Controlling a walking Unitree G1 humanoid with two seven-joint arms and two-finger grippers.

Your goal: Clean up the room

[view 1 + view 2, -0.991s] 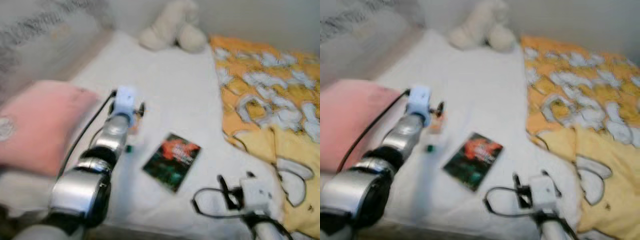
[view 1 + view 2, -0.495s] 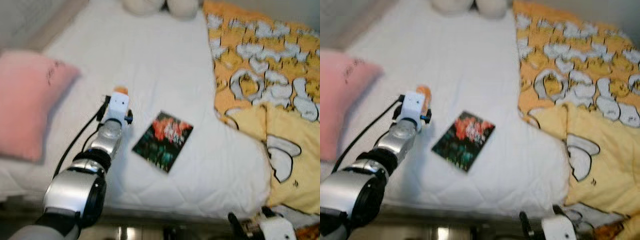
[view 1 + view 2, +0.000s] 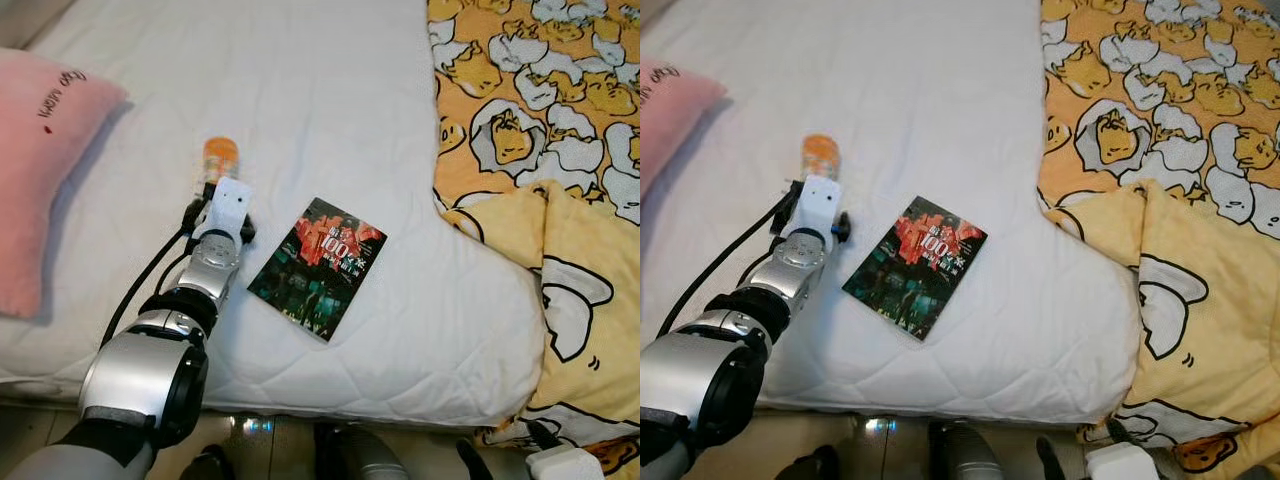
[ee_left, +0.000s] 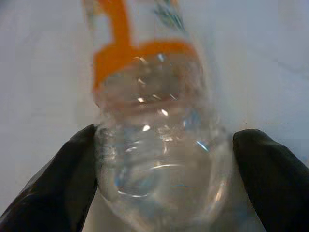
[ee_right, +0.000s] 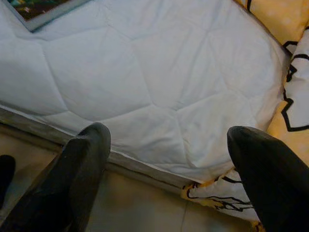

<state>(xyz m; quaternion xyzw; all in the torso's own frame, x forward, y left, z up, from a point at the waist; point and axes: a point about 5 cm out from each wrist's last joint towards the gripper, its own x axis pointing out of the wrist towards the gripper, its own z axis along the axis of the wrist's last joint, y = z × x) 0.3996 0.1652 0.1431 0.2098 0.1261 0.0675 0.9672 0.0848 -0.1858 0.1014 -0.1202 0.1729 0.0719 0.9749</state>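
bed (image 3: pixel 330 110): white quilted mattress, takes most of head view; near edge runs along bottom, floor below.
blanket (image 3: pixel 540 130): yellow/orange cartoon print, covers bed's right side, drapes over near-right corner twd floor.
pillow (image 3: pixel 40 170): pink, on bed's left edge, well apart from bottle.
left arm (image 3: pixel 150 370): silver, stretched fwd from lower left over near bed edge, forearm low over mattress, black cable looping along its left side.
book (image 3: pixel 317 266): dark cover w/ red art, flat on mattress, tilted, just right of left wrist, not touching it.
left gripper (image 4: pixel 159 159): at the bottle's clear base, fingers (image 4: pixel 63 179) spread wide, one each side of it; contact w/ plastic – can't tell, not clamped.
bottle (image 3: pixel 219 161): clear plastic, orange label, lying on its side on mattress just past the white wrist housing, long axis roughly in line w/ arm.
right gripper (image 5: pixel 164 159): low, off near-right corner of bed, pointed at mattress edge + floor; fingers wide apart, nothing between them. White wrist housing at bottom right of head view.
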